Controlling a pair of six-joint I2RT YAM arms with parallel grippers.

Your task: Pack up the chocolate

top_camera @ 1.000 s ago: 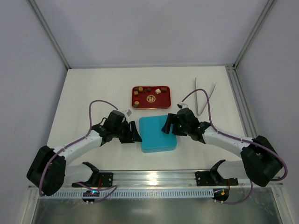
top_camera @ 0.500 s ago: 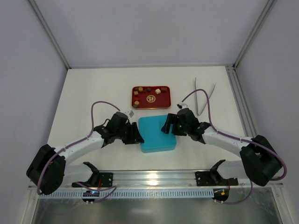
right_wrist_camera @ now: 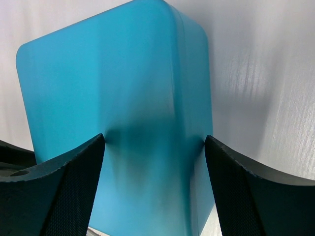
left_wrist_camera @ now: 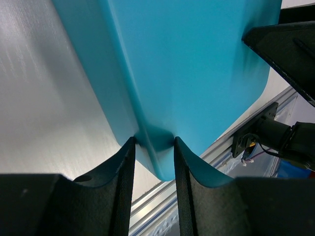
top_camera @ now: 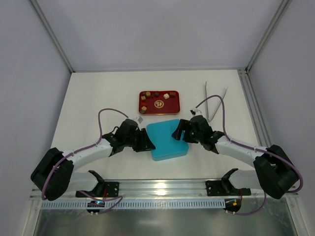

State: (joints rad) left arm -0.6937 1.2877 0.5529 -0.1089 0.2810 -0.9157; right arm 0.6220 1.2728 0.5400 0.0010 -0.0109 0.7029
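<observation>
Left jaws have narrowed onto a corner of the teal box (top_camera: pixel 167 140), while right jaws are wide open around its edge.

Seen from above, the chocolate (top_camera: pixel 167 96) on the red tray (top_camera: pixel 172 106) is in several small cube-shaped pieces (the tray's round emblem (top_camera: pixel 159 103) is gold). The left end effector (top_camera: pixel 143 143) covers the left edge of the teal box (top_camera: pixel 167 143), and the right end effector (top_camera: pixel 178 132) covers its far right corner. Both wrist views cut the box off, and its inside is hidden. The thin pale tool (top_camera: pixel 207 101) near the far right corner of the worktop (top_camera: pixel 98 98) is a pair of tweezers.
</observation>
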